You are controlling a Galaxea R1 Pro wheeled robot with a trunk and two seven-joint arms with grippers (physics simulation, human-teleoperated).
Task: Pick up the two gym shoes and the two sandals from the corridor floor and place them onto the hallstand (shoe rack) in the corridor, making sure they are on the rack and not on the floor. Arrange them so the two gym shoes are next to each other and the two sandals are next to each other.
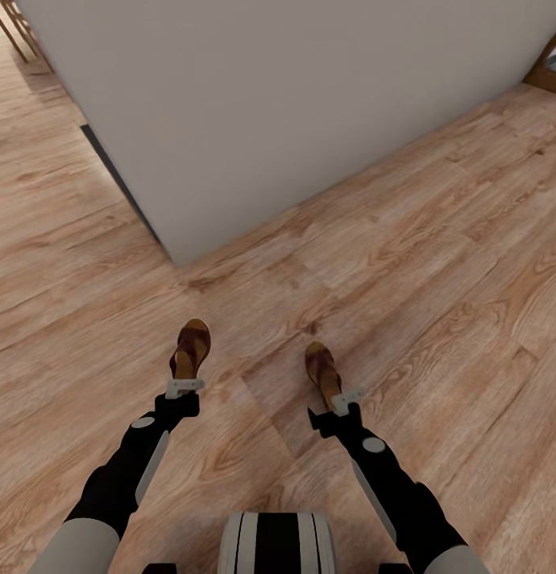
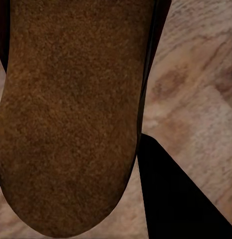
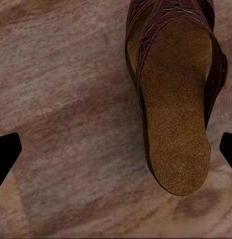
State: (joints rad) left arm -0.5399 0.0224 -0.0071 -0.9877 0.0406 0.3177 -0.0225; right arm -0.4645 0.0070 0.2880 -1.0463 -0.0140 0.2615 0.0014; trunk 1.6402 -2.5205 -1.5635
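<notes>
- We see two dark brown leather open sandals w/ tan insoles, the left one held above the light brown wood-grain plank floor (image 1: 437,263), the right one on it, heels toward us, toes pointing to the wall.
- Left sandal (image 1: 191,347) is held in our left gripper (image 1: 184,387); the pale fingertips are at its heel. Left wrist cam: the tan insole (image 2: 71,119) is v. close up, a black finger (image 2: 180,199) beside it. The fingers are clamped on the heel; we can't tell how far apart they are.
- Right sandal (image 1: 322,372) lies just ahead of our right gripper (image 1: 348,399), well apart from the left one.
- Right wrist cam: that sandal (image 3: 175,94) lies flat on the planks, off to one side of the gap; black fingertips (image 3: 5,154) stand wide apart at both edges, nothing held btwn them.
- Big pale grey wall block (image 1: 293,104) stands beyond both sandals, its corner near the left one.
- Our robot's black-and-white trunk (image 1: 278,542) is between the arms.
</notes>
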